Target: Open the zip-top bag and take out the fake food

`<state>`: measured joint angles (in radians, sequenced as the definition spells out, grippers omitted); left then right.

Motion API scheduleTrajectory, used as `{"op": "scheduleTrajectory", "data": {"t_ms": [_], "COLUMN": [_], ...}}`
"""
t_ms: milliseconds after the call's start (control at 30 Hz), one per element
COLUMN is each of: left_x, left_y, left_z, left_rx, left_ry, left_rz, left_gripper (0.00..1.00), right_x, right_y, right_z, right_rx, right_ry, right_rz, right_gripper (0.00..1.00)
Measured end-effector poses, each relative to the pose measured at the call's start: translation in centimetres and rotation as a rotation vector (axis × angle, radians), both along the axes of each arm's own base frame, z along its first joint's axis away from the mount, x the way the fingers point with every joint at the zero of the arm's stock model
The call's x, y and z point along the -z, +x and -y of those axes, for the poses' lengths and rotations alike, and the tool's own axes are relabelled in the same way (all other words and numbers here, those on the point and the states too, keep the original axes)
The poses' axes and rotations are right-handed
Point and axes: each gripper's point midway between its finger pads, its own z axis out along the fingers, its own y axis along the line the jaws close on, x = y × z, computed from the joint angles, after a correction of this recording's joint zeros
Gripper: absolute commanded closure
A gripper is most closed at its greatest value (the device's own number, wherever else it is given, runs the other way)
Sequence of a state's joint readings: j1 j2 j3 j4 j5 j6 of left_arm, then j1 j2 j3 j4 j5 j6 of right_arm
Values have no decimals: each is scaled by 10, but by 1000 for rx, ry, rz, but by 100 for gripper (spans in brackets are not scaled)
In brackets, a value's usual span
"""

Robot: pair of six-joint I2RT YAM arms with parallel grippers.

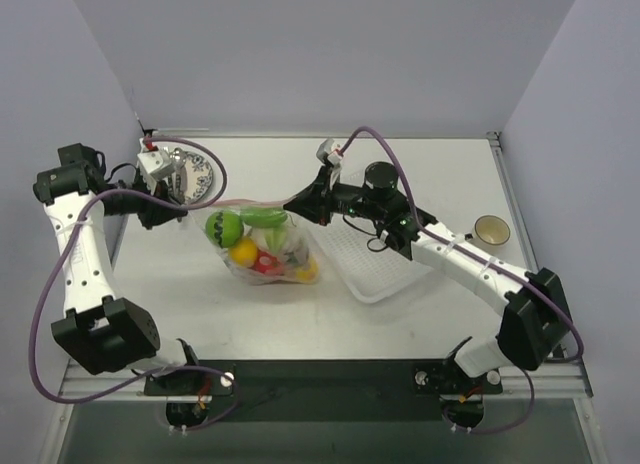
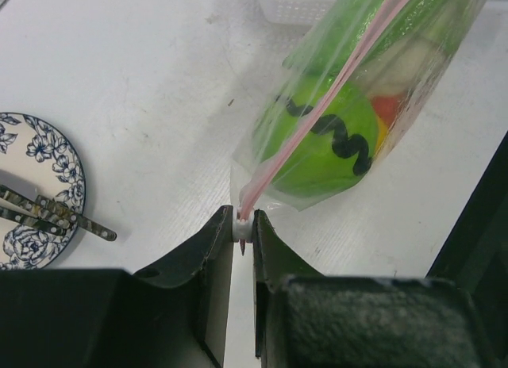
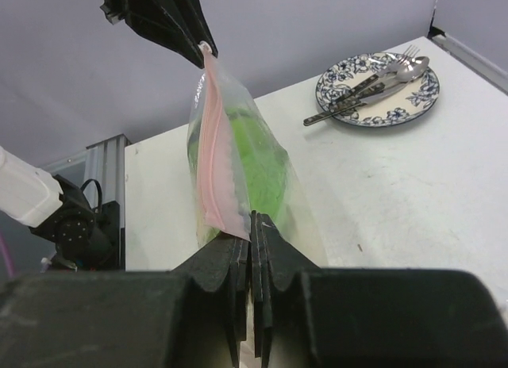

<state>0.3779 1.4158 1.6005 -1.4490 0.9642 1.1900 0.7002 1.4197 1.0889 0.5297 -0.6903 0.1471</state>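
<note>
Black fingers of the left gripper (image 2: 244, 225) stand almost together, pinching one end of the pink zip strip (image 2: 317, 106) of the zip-top bag (image 2: 405, 74), with only that end's thickness between them. On the strip's other end the right gripper (image 3: 252, 224) has its jaws pressed tight. Between the two sets of jaws the bag hangs stretched, the fake food (image 2: 321, 146) bulging inside it below the strip. Beside the left jaws lies a patterned plate (image 2: 67, 170).

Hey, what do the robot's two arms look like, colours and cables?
The left arm and right arm each have white link shells between black joint housings. A purple cable loops along each arm. The jaws are black, tapering wedges.
</note>
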Motion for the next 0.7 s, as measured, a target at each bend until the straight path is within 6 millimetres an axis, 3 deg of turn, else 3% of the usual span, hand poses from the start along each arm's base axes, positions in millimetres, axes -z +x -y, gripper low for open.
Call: {"op": "scheduleTrajectory", "data": {"t_ms": [167,300,400,500,600,700], "left_x": [8,-5,-36,-71,-94,-75], "left_y": [10,31,59,75,75,59], "left_z": [-12,-22,-32,-35,-27,-14], "left_rx": [-39,-130,-213,-253,-232,-170], "left_ry": [-24,-60,-83,-101,-114,-89], "left_rz": [-40,-77,-20,61,119,110], "left_gripper": [100,100,100,100,100,100], "right_x": [0,-3,-5,-13,-25,-24], "right_y": [20,51,76,87,91,88], "right_z": [-18,-34,-45,-53,-53,-51], "right_rx": [0,32,68,82,90,92], "right_ry": [27,44,51,59,74,77], "right_rz": [-42,-53,-56,-47,-31,-32], "right_gripper": [100,100,100,100,100,96]}}
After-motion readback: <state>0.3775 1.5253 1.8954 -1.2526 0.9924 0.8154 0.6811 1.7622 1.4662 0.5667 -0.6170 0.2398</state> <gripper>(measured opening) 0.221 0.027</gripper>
